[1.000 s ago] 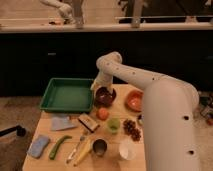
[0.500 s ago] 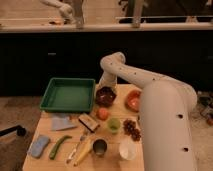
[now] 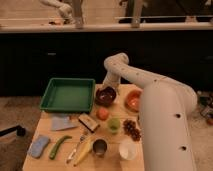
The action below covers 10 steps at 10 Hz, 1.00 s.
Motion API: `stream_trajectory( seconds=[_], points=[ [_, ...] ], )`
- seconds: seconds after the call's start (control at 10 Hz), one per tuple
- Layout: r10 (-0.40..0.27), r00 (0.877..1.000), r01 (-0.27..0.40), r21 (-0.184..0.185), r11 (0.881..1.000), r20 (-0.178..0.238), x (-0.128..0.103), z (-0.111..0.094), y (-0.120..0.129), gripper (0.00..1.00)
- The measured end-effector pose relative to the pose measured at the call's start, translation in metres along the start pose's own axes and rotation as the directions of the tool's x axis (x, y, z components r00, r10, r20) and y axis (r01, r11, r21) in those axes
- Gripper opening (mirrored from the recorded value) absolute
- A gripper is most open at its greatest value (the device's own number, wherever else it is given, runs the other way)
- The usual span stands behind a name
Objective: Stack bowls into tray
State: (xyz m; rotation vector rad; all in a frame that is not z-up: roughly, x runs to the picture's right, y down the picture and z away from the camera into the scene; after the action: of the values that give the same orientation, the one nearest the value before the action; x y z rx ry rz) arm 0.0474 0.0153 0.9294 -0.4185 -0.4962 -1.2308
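Note:
The dark maroon-brown bowl (image 3: pixel 106 96) sits on the wooden table just right of the green tray (image 3: pixel 67 95). The orange bowl (image 3: pixel 133 101) sits to the right of the maroon bowl, partly behind my arm. My gripper (image 3: pixel 103 89) is down at the far rim of the maroon bowl, toward its right side. The tray holds nothing that I can see.
In front of the bowls lie an orange fruit (image 3: pixel 102 113), a green cup (image 3: pixel 114 124), grapes (image 3: pixel 132 129), a white cup (image 3: pixel 127 148), a steel cup (image 3: pixel 99 147), a banana (image 3: pixel 84 150), a green vegetable (image 3: pixel 57 146) and a blue sponge (image 3: pixel 39 146). My white arm (image 3: pixel 165 120) covers the table's right side.
My arm's upper joint has shifted a little to the right and the gripper has moved right, along behind the maroon bowl. The bowls and tray have not moved.

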Motion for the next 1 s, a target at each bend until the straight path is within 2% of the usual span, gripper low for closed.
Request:
stream_trajectory(
  seconds=[0.1, 0.4, 1.0],
  points=[
    [0.014, 1.000, -0.014, 0.016, 1.000, 0.010, 0.003, 0.003, 0.011, 0.80],
    [0.013, 0.999, -0.015, 0.045, 0.999, 0.044, 0.002, 0.014, 0.011, 0.80],
    [-0.010, 0.993, 0.004, 0.055, 0.998, 0.116, -0.001, 0.027, 0.012, 0.80]
  ],
)
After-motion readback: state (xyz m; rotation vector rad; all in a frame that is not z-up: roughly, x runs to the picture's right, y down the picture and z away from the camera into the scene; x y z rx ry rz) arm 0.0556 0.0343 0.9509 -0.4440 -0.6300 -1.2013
